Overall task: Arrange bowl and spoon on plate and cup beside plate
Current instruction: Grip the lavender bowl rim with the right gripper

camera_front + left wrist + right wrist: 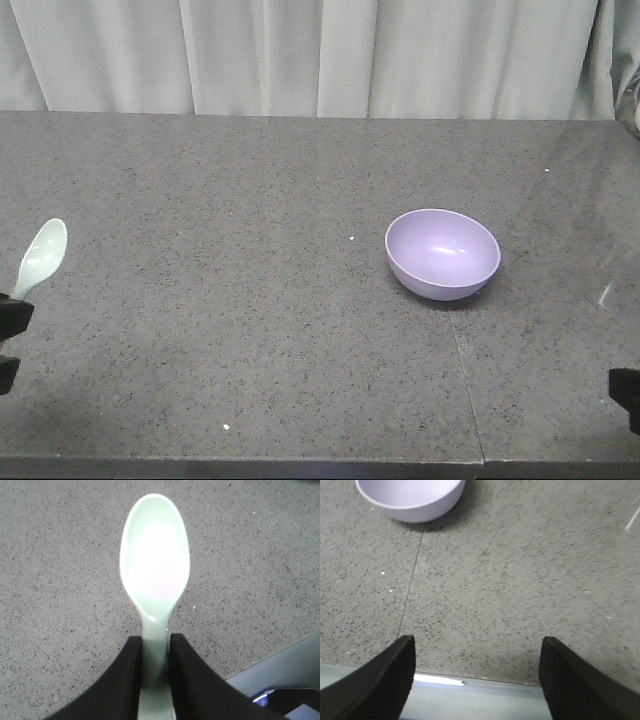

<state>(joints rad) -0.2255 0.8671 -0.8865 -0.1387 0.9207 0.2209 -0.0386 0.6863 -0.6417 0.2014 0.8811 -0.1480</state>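
Spoon [155, 565] is clamped by its handle in the left hand [155, 645], scoop clear of the surface [250, 350] near its left edge. Bowl [443, 253] sits upright right of centre, near the right hand [477, 642], which gapes empty. No plate or cup shows. Best to keep the pinch firm and the scoop level while carrying.

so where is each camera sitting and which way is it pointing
Left wrist view: on the left arm, looking down along the left pincer, shut on the pale mint-green plastic spoon.
Right wrist view: on the right arm, looking down past the open right pincer at the dark speckled table, round lavender plastic bowl at top.
Exterior front view: from the robot's side, facing across the table to the white curtain; both pincers at the side edges.
Shared: the front view shows the spoon and bowl too.
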